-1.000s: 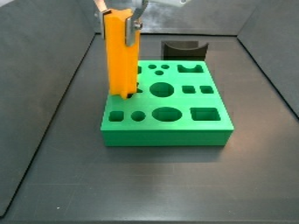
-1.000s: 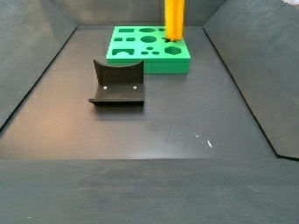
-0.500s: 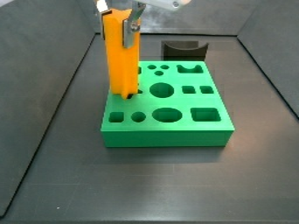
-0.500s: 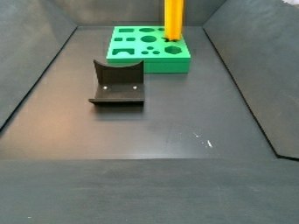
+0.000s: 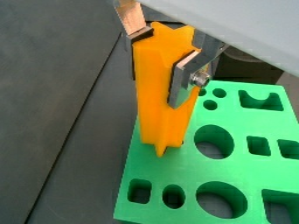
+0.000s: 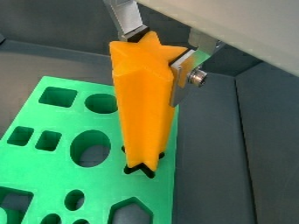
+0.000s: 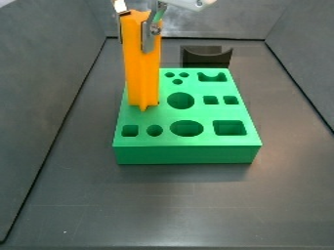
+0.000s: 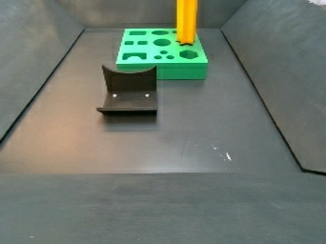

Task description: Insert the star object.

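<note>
Jaws clamped on the star object (image 5: 163,92), one silver finger (image 5: 184,77) flat on one ridged side and the opposite finger on the other side, both gripping near its top end. I see the gripper (image 7: 140,21) up at the top of a side view, above the left part of the green block (image 7: 187,142). Orange bar hangs upright, tall and slim, star-shaped end face showing in a wrist view (image 6: 146,96). Its lower tip sits right at the star-shaped hole (image 6: 142,168) in the green block; in both wrist views dark points of that hole show around the bar's foot, so the tip is at or just inside the opening. I can't tell how deep it goes. Most of the bar's length is above the block surface. Other holes in the block, round, square and arch shapes, are unfilled. In a side view the bar (image 8: 188,21) stands at the block's right edge, at the far end of the floor. Dark curved block (image 8: 128,91) sits well apart, nearer, on the dark floor (image 8: 192,143).
</note>
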Robot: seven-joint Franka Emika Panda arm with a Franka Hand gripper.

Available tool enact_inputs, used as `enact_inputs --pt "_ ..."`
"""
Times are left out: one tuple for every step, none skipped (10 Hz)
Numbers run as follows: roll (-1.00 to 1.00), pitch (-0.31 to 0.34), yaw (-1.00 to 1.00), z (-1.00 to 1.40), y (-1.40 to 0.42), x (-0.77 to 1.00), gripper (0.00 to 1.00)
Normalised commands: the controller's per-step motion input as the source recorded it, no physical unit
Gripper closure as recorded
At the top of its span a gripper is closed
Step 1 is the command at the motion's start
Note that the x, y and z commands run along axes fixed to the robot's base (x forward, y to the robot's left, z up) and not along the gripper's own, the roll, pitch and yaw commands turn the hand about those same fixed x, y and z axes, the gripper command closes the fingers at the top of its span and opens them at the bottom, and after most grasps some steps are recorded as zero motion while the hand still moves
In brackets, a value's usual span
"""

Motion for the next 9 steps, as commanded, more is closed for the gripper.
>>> enact_inputs --pt "-0.07 0.043 -0.37 -0.53 0.15 0.0 1.0" --pt "-0.06 0.044 -0.22 -0.53 0.22 0.0 1.0" --pt "-0.15 0.0 0.0 -0.55 0.22 0.0 1.0" --pt "-0.28 0.0 0.0 -0.58 0.19 -0.01 1.0" --pt "-0.34 0.0 0.11 -0.46 0.11 -0.07 1.0" --pt "-0.41 0.0 0.11 -0.31 0.04 -0.02 1.0" --pt "-0.46 -0.004 0.06 -0.19 0.0 0.0 1.0" --pt "-0.46 -0.009 0.06 -0.18 0.0 0.0 1.0" --pt "-0.36 -0.021 0.08 -0.25 0.0 0.0 1.0"
